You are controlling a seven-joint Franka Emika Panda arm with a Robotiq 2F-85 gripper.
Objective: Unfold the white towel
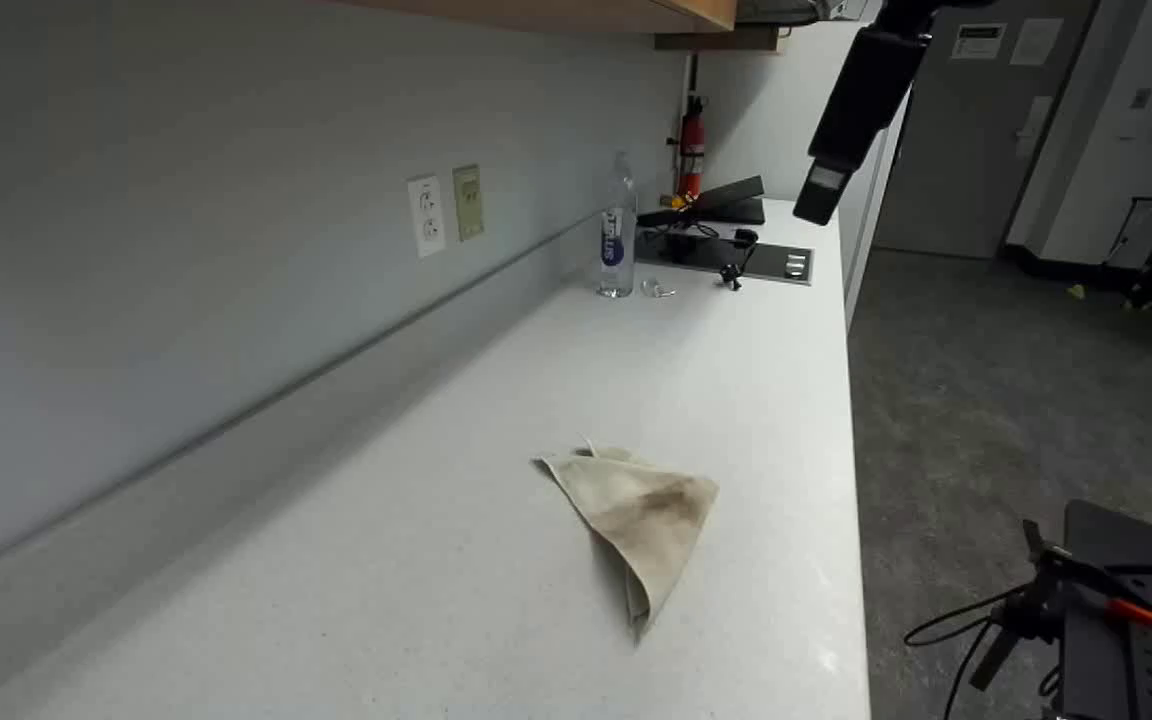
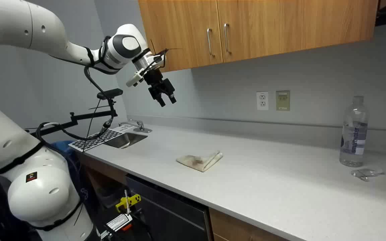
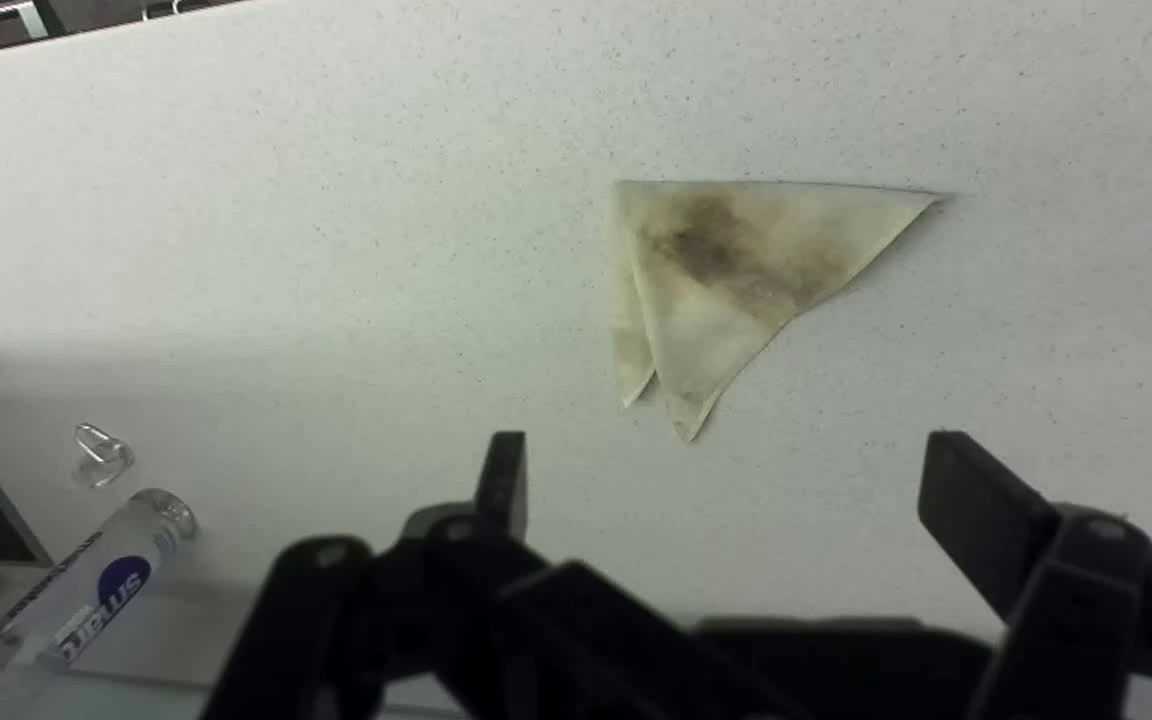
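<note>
Lying well below the spread gripper point(image 2: 167, 100), the towel point(image 3: 736, 265) should handle light and limp; pinch its nearest loose corner point(image 3: 690, 405).

A matt, off-white triangular cloth towel point(image 2: 198, 162) and, over at frame right, a glossy, clear cylindrical plastic bottle point(image 2: 354, 134).

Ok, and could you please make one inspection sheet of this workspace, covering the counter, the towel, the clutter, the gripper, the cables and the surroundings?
Surface: white, speckled countertop.
Job's things: towel, folded over, brown-stained, lying on the countertop.
Clutter: water bottle, upright; small clear object near it, too unclear to name.
Gripper: open, above the countertop, holding nothing.
Cables: black cable hangs from the arm; none touches the towel.
Surroundings: wooden cabinets overhead, sink toward one end, outlet on the wall.
</note>
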